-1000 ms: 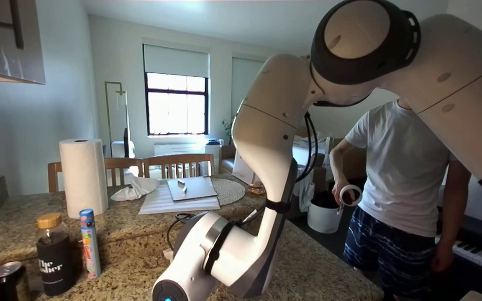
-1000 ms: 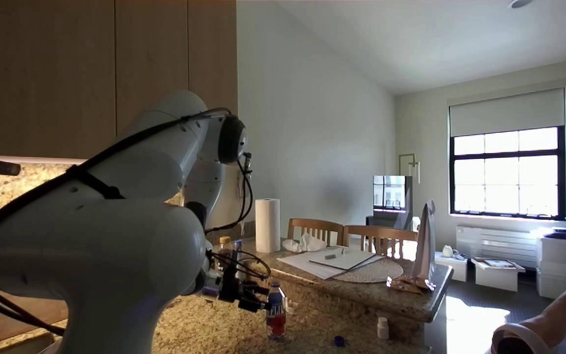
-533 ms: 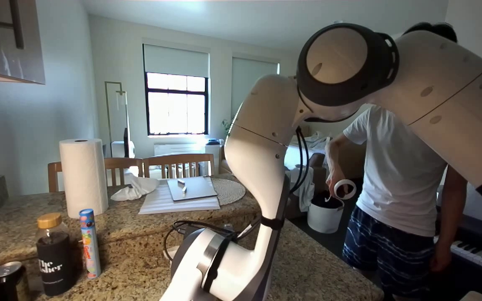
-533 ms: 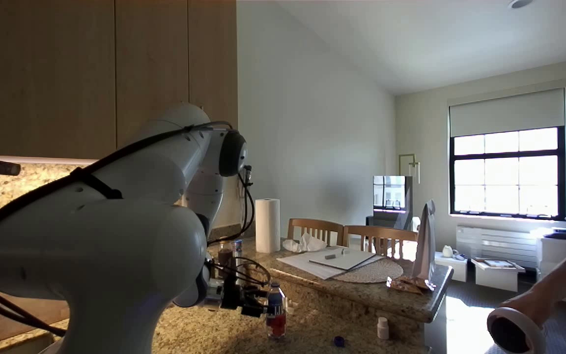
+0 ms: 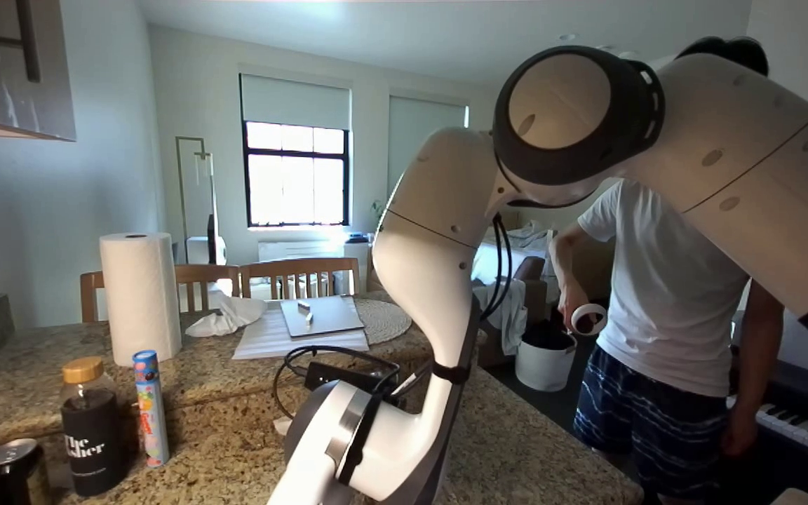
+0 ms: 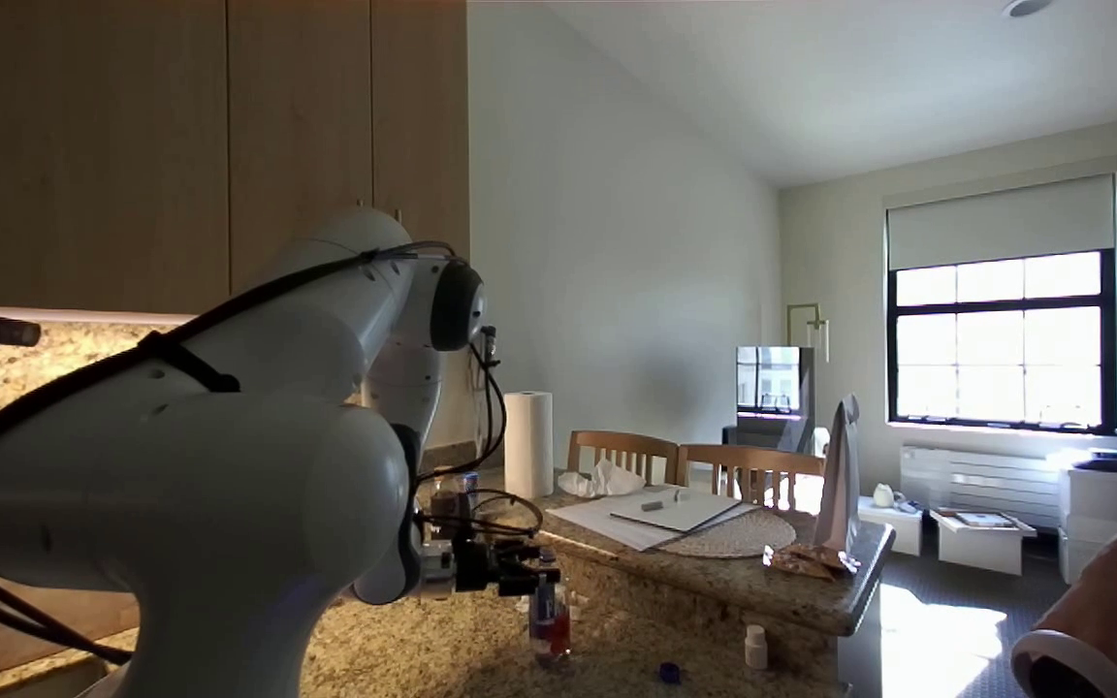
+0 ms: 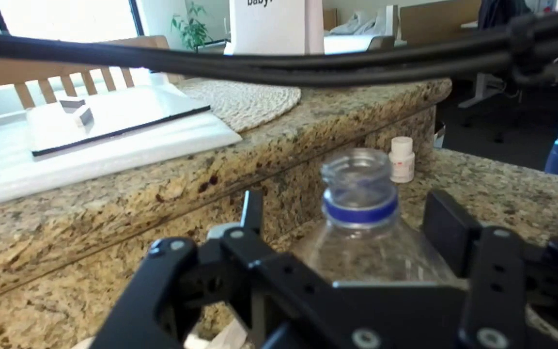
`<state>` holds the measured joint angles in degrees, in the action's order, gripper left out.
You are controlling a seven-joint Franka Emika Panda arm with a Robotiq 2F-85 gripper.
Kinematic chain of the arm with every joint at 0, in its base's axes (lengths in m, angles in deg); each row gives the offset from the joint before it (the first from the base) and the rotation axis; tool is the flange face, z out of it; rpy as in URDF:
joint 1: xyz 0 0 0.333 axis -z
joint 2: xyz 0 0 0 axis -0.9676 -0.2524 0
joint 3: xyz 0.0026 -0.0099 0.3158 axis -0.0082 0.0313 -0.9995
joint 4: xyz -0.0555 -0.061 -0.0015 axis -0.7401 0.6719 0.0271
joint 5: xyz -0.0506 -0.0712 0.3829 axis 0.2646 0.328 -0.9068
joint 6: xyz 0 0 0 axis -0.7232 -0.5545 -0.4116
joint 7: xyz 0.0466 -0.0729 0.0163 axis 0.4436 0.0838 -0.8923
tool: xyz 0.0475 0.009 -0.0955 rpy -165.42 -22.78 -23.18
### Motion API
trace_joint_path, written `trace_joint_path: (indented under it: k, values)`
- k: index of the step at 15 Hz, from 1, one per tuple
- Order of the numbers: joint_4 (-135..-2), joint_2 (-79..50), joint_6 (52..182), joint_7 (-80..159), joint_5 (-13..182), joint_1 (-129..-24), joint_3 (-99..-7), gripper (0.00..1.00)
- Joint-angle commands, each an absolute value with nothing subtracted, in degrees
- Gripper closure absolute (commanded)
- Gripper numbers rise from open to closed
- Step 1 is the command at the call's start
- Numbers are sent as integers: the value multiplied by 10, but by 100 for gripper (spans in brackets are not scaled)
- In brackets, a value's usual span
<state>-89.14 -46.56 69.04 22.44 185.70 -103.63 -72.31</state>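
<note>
Flanking an uncapped clear bottle (image 7: 363, 218) on the counter (image 7: 497, 194) — four o'clock in the wrist view — the hand (image 7: 350, 220) is holding its jaws apart; a small white bottle (image 7: 402, 167) is sitting at three o'clock.

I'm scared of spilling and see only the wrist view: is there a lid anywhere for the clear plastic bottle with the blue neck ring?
Observer: In an exterior view, what looks like a small round blue cap lies on the speckled stone counter.
Operator: I can't see down low. Any colour there?
Observer: The bottle shows red near its base; drink or label, I can't tell.
Operator: Is there anything to wipe with?
Observer: Both exterior views show a tall white paper towel roll.
</note>
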Motion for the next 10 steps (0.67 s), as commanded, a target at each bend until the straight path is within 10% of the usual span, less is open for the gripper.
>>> trace_joint_path:
  k: [1,3,4,10]
  values:
    - [-902,-470,649,207,1882,-1035,-704,37]
    - [-903,-473,645,197,1891,-1028,-696,35]
    - [-903,-474,656,196,1890,-1019,-698,11]
    - [-906,-460,736,195,1874,-973,-719,0]
